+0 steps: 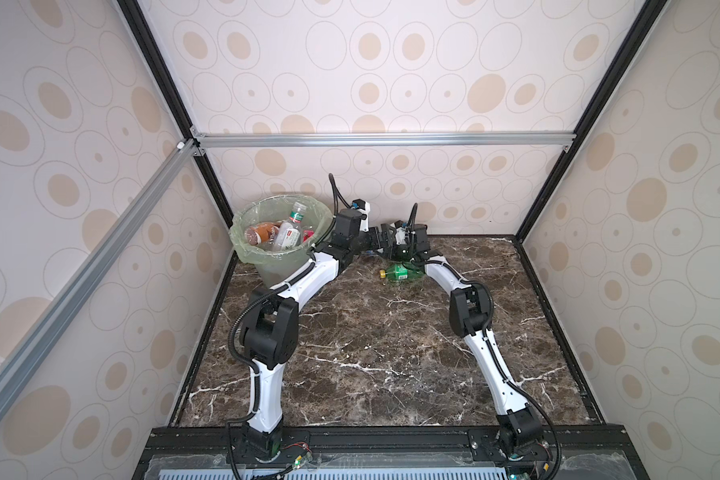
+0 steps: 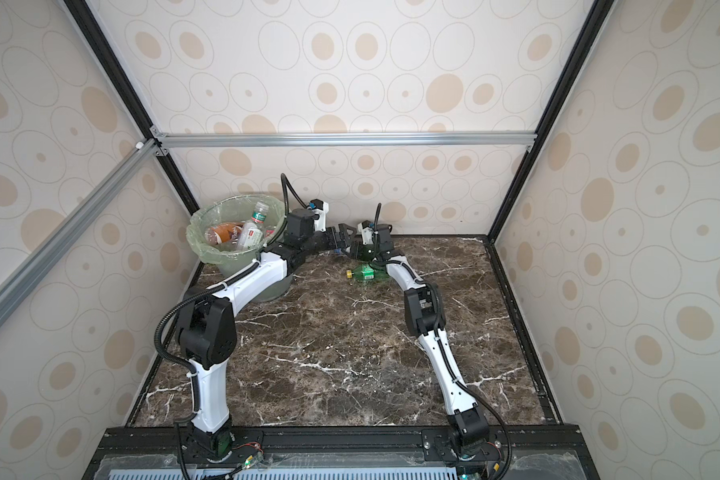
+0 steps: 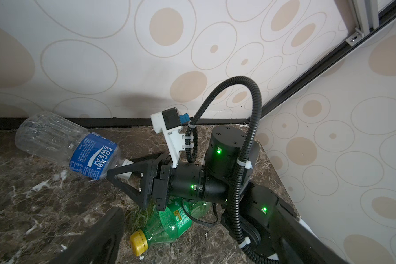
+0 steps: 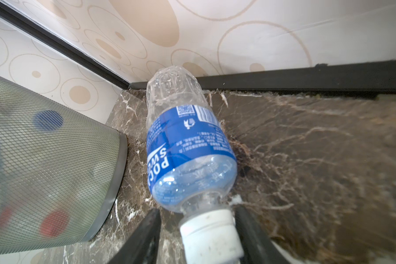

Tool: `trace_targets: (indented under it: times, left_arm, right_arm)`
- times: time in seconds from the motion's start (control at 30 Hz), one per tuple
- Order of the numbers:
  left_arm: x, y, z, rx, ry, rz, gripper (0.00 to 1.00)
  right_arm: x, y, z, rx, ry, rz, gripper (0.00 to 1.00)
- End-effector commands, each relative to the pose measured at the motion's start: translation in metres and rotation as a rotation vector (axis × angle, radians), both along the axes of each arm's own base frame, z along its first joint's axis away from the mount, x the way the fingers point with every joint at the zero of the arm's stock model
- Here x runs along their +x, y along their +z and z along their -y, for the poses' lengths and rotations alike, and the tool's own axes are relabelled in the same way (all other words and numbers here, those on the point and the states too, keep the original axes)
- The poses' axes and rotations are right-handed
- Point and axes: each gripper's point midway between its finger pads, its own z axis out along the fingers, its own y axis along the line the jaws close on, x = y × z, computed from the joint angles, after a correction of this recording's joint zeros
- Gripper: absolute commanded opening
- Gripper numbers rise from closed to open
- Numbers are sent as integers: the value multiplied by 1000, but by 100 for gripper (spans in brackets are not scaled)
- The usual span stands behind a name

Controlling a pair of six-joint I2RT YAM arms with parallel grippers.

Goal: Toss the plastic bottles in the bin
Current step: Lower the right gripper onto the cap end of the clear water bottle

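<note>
While the left gripper (image 1: 385, 239) hangs wide open and empty near the tabletop's (image 1: 371, 353) far edge, the right gripper (image 4: 197, 209) straddles the white cap (image 4: 210, 233) of 1 blue-labelled bottle (image 4: 188, 141), jaws partly apart, a gap on 1 side. A green bottle (image 1: 400, 272) lies just beside them; other bottles (image 1: 287, 232) lie in the bin (image 1: 244, 249) at the far left corner.

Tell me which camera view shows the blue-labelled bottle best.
The right wrist view: the blue-labelled bottle fills the frame, cap to base. The left wrist view shows it smaller, from the side. In both top views the arms hide it.
</note>
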Motion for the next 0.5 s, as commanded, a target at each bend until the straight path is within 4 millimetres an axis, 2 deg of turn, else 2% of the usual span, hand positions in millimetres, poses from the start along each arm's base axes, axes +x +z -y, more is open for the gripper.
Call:
trace_targets:
  times: [0.0, 0.23, 0.47]
  left_arm:
    - [1, 5, 7, -29, -13, 13, 99]
    - [2, 5, 7, -33, -10, 10, 99]
    - [1, 10, 7, -41, -8, 12, 99]
  right_arm:
    - [3, 30, 5, 1, -5, 43, 50]
    - [2, 32, 5, -2, -3, 46, 32]
    - [-1, 50, 5, 0, 2, 57, 19]
